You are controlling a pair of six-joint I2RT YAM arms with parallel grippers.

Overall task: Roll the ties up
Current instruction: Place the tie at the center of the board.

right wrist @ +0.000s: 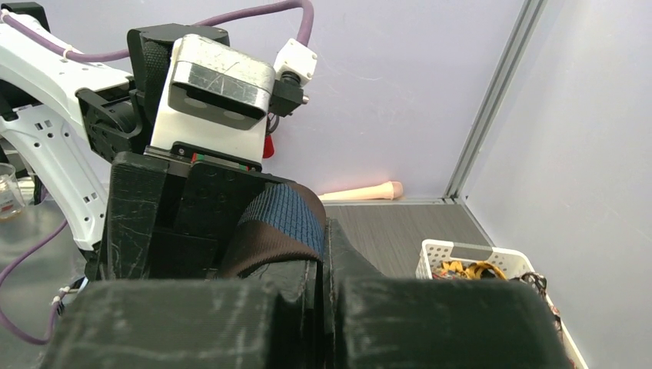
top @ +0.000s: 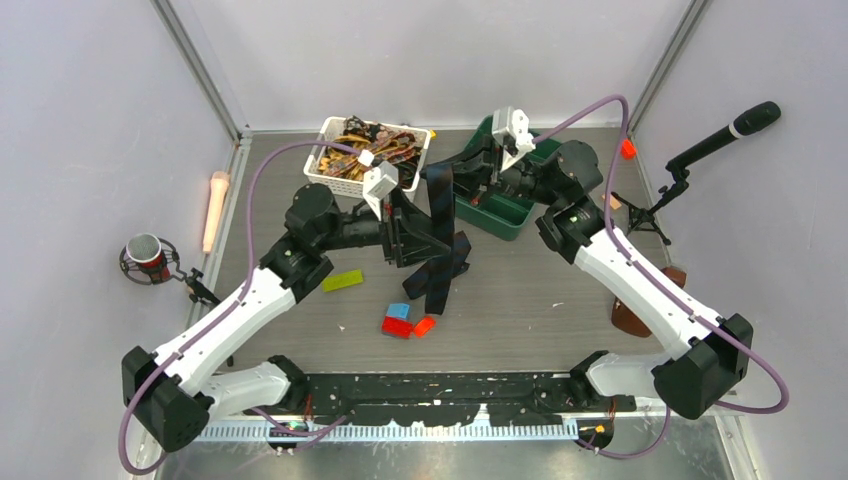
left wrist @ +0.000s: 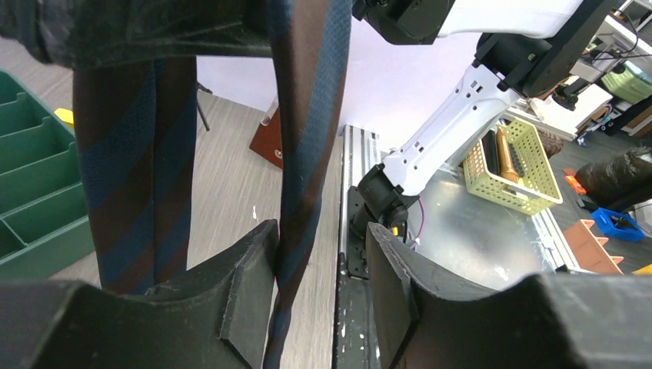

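— What is the right claw point(right wrist: 323, 257) doing?
— Clamping shut on the navy tie point(top: 441, 202), centre of the top view. The left claw point(left wrist: 321, 246) is gaping, a hanging strip brushing one finger.
— Room around?
— Grey counter point(top: 545, 290) is stretching lower right, pale walls closing three sides. The tie is showing brown diagonal stripes.

A robot lab (white-walled booth point(top: 430, 60), boom microphone point(top: 735, 128)).

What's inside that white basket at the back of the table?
The white basket holds a tangle of brown, gold and black patterned ties. How many, and whatever lies beneath them, is hidden; the left arm covers its near corner.
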